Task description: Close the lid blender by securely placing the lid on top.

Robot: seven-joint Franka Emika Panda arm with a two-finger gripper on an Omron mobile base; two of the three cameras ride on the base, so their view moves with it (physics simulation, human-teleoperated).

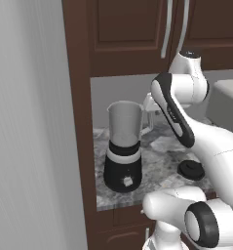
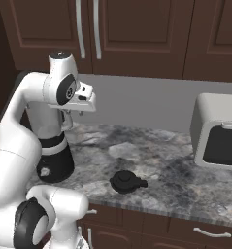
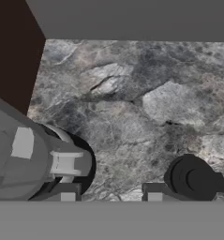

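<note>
Blender (image 1: 123, 149) stands at the counter's left end, tight against the dark cabinet side panel (image 1: 79, 122); no passage on that flank. Its jar mouth is uncovered, open air above it up to the upper cabinets (image 2: 137, 34). Between blender and lid (image 2: 127, 181) the marble counter (image 2: 161, 160) lies bare, a wide lane. Pale grey boxy appliance (image 2: 217, 131) blocks the far right. My own forearm crosses beside the jar's handle.
</note>
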